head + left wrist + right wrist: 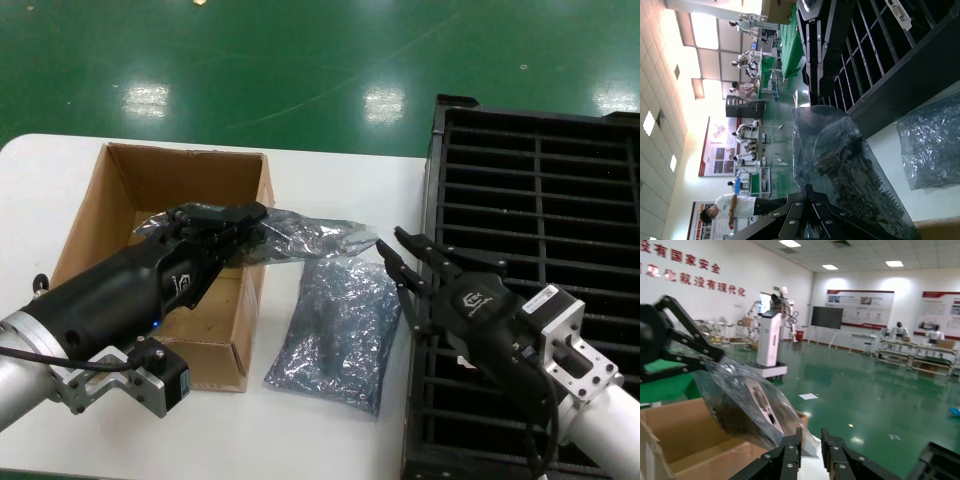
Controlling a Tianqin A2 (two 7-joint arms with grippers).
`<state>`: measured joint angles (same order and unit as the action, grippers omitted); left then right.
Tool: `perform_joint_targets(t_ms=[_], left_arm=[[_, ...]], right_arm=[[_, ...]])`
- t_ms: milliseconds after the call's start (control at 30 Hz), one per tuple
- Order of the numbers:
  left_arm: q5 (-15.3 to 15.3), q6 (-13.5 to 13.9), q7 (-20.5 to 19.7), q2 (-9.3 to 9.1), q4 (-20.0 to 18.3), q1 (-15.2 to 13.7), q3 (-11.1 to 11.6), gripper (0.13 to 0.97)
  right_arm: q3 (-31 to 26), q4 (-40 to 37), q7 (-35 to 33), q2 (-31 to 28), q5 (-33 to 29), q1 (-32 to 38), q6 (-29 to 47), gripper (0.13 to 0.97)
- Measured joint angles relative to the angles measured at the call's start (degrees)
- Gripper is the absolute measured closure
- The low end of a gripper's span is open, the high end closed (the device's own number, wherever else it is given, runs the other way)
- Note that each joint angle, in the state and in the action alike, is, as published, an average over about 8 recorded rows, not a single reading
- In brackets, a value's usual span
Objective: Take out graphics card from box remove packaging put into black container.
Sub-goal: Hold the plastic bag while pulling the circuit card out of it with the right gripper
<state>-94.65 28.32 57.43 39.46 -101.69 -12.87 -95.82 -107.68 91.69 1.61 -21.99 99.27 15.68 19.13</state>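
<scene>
Head view: left gripper pinches the bagged graphics card over the box rim; right gripper, spread, moves in at its 3 o'clock.

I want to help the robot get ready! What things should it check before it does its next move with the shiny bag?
1. Left gripper holding the bagged card: ok, shut on one end, bag lifted above the box rim.
2. Right gripper ready to take the free end: ok, open, just short of the bag.
3. Card still inside the bag: ok, its bracket shows through the plastic in the right wrist view.
4. Second bag out of the way: ok, flat on the table between box and container.
5. Container slots free: ok, open near the right arm.
6. Grip firm enough: cannot tell.
</scene>
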Motion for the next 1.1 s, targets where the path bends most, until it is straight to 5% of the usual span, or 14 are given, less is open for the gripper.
perform_joint_targets(t_ms=[333,1100], left_arm=[[0.0,0.0,0.0,0.0,0.0,0.0,0.0,0.957],[0.0,0.0,0.0,0.0,0.0,0.0,0.0,0.957]], right_arm=[[-0.71,1.97,-0.74,-1.24,0.88,0.73,3.27,0.935],[-3.19,-6.18,-3.5,-2.06,1.13,10.44,12.38,0.96]])
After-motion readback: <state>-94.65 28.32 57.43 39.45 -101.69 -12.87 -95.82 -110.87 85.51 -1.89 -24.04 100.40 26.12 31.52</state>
